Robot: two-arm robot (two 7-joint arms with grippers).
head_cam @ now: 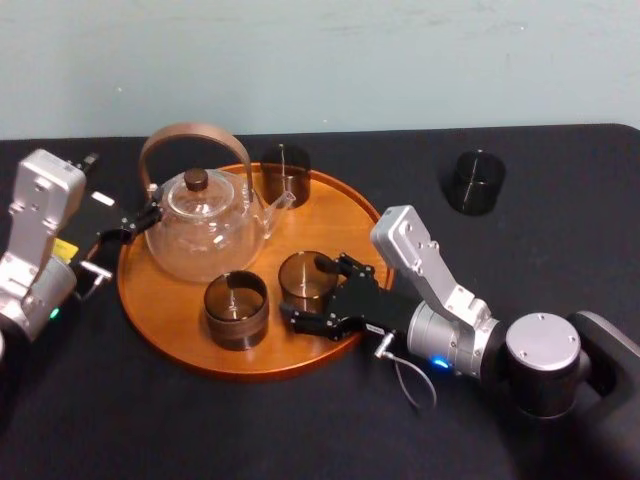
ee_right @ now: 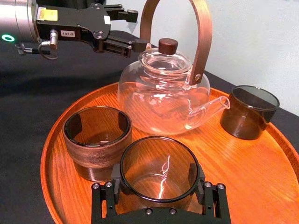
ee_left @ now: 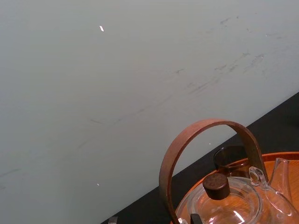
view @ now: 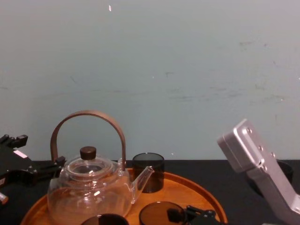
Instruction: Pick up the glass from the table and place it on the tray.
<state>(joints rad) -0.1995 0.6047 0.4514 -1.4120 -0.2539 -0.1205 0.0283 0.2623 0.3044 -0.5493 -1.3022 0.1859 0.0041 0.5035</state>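
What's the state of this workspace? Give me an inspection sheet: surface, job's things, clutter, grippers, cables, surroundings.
Surface: matte black table.
Job's things: glass at the front of the round tray; table glass stands off the tray, far right.
Clutter: teapot, front glass and back glass, all on the tray.
Grippers: right gripper has its jaws shut on the glass; left gripper is open at the tray's left rim, beside the teapot.
Cables: thin wire loops at the right wrist.
Surroundings: pale wall behind the table.
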